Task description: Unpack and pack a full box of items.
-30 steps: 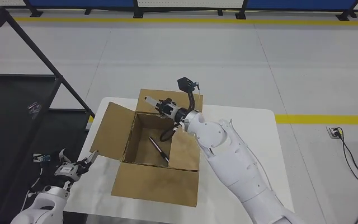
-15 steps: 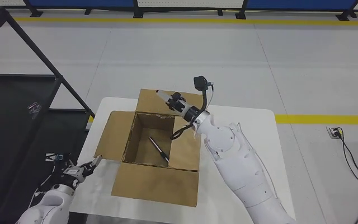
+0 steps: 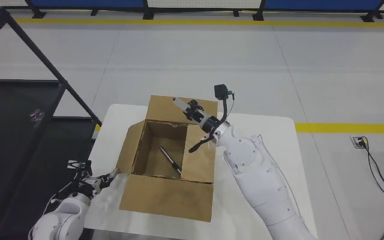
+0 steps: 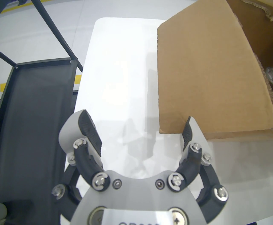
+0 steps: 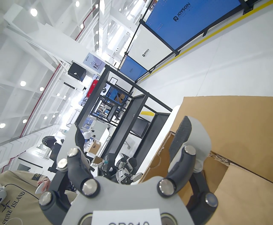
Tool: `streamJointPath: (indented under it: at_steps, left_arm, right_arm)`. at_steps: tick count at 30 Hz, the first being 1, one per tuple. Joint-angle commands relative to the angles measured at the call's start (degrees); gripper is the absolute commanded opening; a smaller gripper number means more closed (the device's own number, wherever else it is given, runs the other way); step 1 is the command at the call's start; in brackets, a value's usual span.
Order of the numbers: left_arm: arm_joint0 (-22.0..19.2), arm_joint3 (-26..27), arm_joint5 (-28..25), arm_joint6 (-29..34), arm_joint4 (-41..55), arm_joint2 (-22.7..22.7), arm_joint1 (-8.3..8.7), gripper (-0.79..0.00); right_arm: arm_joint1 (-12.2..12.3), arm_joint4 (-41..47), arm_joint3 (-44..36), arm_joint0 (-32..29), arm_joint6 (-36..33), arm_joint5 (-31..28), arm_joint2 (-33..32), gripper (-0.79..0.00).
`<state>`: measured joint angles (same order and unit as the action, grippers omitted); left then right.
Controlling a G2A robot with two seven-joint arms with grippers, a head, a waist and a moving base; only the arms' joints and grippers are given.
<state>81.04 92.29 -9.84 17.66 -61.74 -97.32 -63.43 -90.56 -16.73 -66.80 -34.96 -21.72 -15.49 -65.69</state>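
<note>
Brown cardboard box [image 3: 168,198], top open, black pen [image 3: 170,161] inside, L tool [image 4: 135,116] spread wide, R tool [image 5: 131,124] likewise.

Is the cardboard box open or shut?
Open: the box has its flaps apart at the top, and a pen lies on its floor.

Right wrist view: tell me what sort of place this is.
Probably a factory hall or robotics test floor: a high white ceiling with rows of lights, blue partition panels along a yellow floor line, and black metal racks.
</note>
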Motion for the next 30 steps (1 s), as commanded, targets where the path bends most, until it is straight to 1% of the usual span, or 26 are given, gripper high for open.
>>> streamJointPath:
  at_steps: [1,4,5,7,11,13,14,17,18,20,23,25,30]
  left_arm:
    - [0.2,0.7,0.8,-1.3,1.6,-1.1,-0.04,0.0]
    - [2.5,4.2,0.7,-4.1,4.6,-4.5,0.01,0.0]
    - [4.2,6.7,0.3,-5.7,5.7,-6.3,0.04,0.0]
    - [6.5,10.0,-0.9,-7.5,7.8,-8.8,0.05,0.0]
    - [12.1,18.2,-2.3,-10.2,10.8,-13.6,-0.09,0.0]
    - [15.0,22.9,-3.0,-12.0,11.3,-14.8,-0.29,0.0]
    - [17.2,26.0,-3.9,-13.4,11.3,-15.3,-0.45,0.0]
    - [21.0,31.5,-4.9,-15.6,10.0,-15.2,-0.77,0.0]
    - [22.2,33.3,-5.6,-16.1,9.3,-14.7,-0.86,0.0]
    - [24.1,36.3,-7.7,-15.7,8.8,-12.9,-0.98,0.0]
    - [24.2,37.8,-10.8,-12.6,9.0,-10.4,-0.86,0.0]
    - [23.0,38.2,-9.3,-10.7,7.9,-8.9,-0.85,0.0]
    - [23.0,38.2,-9.3,-10.7,7.9,-8.9,-0.85,0.0]
  right_arm:
    - [0.1,-0.5,-0.2,0.0,0.0,-0.1,0.0,0.0]
    - [0.3,-2.0,-1.4,-0.6,0.0,-0.1,-0.4,0.0]
    - [0.5,-2.7,-2.1,-1.0,0.0,0.0,-0.7,0.0]
    - [0.8,-3.8,-3.3,-1.7,-0.3,0.3,-1.2,0.0]
    - [1.7,-7.0,-8.2,-4.8,-1.5,-1.6,-2.5,0.0]
    - [2.2,-8.9,-11.1,-6.8,-1.8,-2.5,-3.5,0.0]
    - [2.6,-10.0,-13.1,-8.3,-2.0,-3.2,-4.3,0.0]
    - [3.3,-12.0,-16.9,-11.3,-2.5,-5.1,-6.2,0.0]
    - [3.6,-11.8,-18.1,-12.4,-2.8,-6.7,-6.9,0.0]
    - [4.4,-11.2,-20.5,-15.2,-4.9,-12.4,-8.9,0.0]
    - [5.3,-12.3,-22.9,-18.2,-6.6,-15.6,-11.2,0.0]
    - [5.6,-12.7,-23.8,-19.2,-7.1,-16.1,-11.9,0.0]
    - [5.6,-12.7,-23.8,-19.2,-7.1,-16.1,-11.9,0.0]
